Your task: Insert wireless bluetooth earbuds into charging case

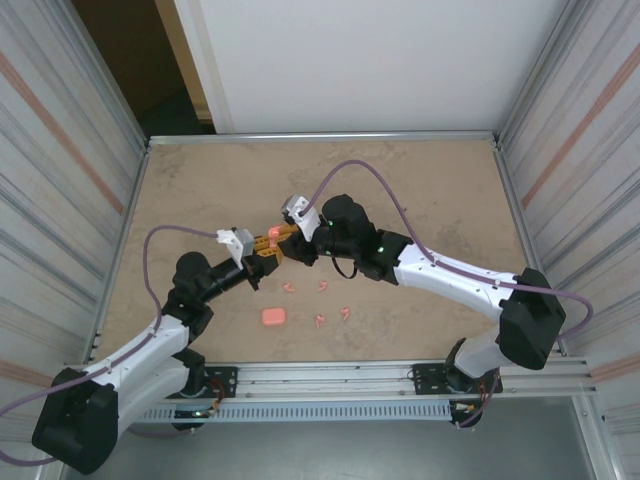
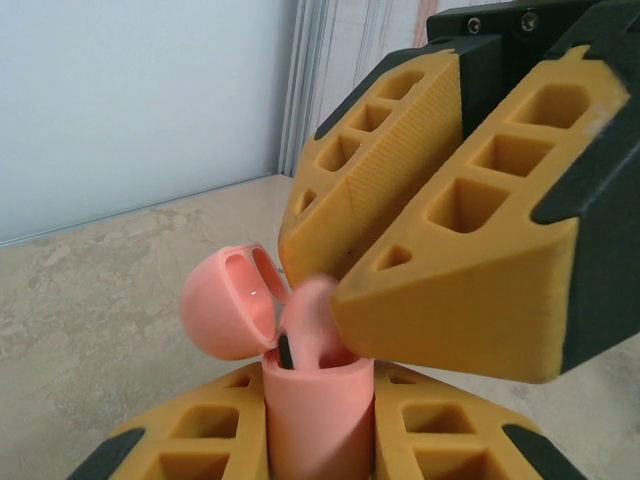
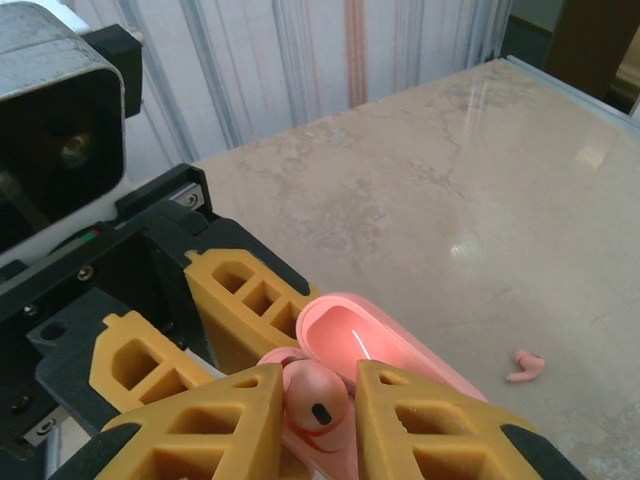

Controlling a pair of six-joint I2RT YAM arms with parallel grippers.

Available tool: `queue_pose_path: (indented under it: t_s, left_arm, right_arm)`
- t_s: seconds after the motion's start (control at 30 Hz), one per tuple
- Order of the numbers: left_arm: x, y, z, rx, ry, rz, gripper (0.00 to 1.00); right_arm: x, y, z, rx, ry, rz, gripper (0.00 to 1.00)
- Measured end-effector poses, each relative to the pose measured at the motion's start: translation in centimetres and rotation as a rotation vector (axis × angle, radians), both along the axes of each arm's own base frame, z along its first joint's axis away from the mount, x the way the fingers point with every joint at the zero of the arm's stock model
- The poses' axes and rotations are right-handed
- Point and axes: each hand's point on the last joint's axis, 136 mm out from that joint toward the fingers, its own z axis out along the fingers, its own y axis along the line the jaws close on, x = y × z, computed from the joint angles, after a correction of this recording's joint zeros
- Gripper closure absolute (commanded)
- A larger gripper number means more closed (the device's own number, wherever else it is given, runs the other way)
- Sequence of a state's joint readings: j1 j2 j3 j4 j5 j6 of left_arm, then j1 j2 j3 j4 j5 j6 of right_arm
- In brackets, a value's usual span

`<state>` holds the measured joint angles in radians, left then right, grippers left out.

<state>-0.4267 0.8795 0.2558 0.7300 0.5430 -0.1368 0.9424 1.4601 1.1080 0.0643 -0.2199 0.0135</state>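
the left gripper [image 1: 264, 250] is clenched on the charging case [image 2: 316, 415], upright over the table [image 1: 430, 190], its lid [image 2: 225, 305] flipped back. at the case's mouth sits one earbud [image 3: 315, 393] between the right gripper [image 2: 320, 285] fingers; they flank it closely, though i can't tell if they pinch it or have let go (the gap is hard to read). loose earbuds [image 1: 322, 287] lie near a second, closed case [image 1: 273, 317] on the table, well apart from the grippers.
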Motion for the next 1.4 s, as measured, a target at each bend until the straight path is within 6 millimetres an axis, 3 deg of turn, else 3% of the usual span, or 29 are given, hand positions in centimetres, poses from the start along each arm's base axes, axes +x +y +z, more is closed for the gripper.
queue_pose_path:
  t_s: [0.2, 0.4, 0.63, 0.8, 1.17, 1.4]
  left_arm:
    - [0.0, 0.0, 0.7, -0.012, -0.027, 0.000, 1.00]
    - [0.0, 0.0, 0.9, -0.016, -0.037, 0.000, 1.00]
    - [-0.1, 0.0, 1.3, -0.023, -0.053, 0.000, 1.00]
    - [-0.1, 0.1, 1.8, -0.032, -0.073, 0.000, 1.00]
    - [-0.8, 0.4, 5.9, -0.081, -0.182, 0.001, 1.00]
    - [-1.1, 0.6, 8.1, -0.106, -0.236, 0.005, 1.00]
  right_arm:
    - [-0.2, 0.1, 1.0, -0.005, -0.001, 0.016, 0.61]
    - [0.1, -0.4, 3.4, 0.007, -0.035, 0.001, 0.50]
    - [1.2, -3.5, 6.6, 0.065, -0.056, -0.079, 0.41]
    - [2.4, -6.3, 7.2, 0.104, -0.022, -0.166, 0.37]
    - [6.0, -10.4, 2.6, 0.108, 0.191, -0.353, 0.38]
    - [7.9, -10.1, -2.9, 0.065, 0.371, -0.385, 0.44]
